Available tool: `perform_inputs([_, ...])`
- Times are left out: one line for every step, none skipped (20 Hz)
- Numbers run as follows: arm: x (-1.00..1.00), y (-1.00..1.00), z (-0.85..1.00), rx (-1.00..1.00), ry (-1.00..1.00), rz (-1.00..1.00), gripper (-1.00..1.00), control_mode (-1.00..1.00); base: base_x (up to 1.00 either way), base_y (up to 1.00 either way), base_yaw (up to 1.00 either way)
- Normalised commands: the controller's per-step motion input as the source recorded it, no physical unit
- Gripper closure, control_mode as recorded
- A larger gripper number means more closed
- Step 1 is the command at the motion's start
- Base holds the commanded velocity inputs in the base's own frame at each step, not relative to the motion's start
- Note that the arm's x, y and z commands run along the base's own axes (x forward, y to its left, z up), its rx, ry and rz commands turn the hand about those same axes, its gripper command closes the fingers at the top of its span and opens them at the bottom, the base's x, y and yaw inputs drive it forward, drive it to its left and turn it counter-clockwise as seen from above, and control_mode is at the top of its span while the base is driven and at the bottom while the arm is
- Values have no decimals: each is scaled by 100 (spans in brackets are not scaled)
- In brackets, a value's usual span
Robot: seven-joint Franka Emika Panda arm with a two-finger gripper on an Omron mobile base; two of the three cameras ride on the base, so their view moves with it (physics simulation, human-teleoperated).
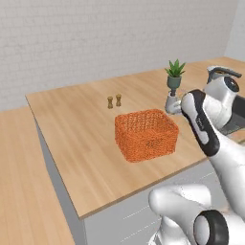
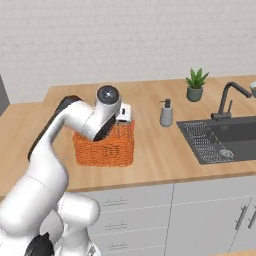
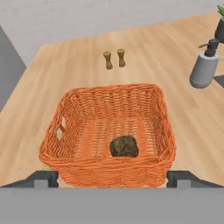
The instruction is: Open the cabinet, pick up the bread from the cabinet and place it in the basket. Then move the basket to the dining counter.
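Hovering just above the near rim of the basket [image 3: 109,131], the gripper [image 3: 111,178] has its fingers spread wide and grips nothing. The basket sits on the light-wood counter [image 1: 72,129], a little in from the near edge, with the bread [image 3: 124,146], a small dark-brown lump, lying on its floor near the front wall. Two small shakers [image 3: 114,59] stand beyond it, a soap dispenser [image 3: 204,70] off to one side, and a potted plant [image 2: 195,85] and the sink [image 2: 225,137] farther along. By the look of it the basket has been set down here and let go, so the carrying step seems at its end. What remains is likely to lift the gripper straight up, clear of the rim, without nudging the basket.
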Motion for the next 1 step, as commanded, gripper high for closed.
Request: perform_inputs([-100, 7, 100, 0, -2, 0, -100, -100, 0, 0, 0])
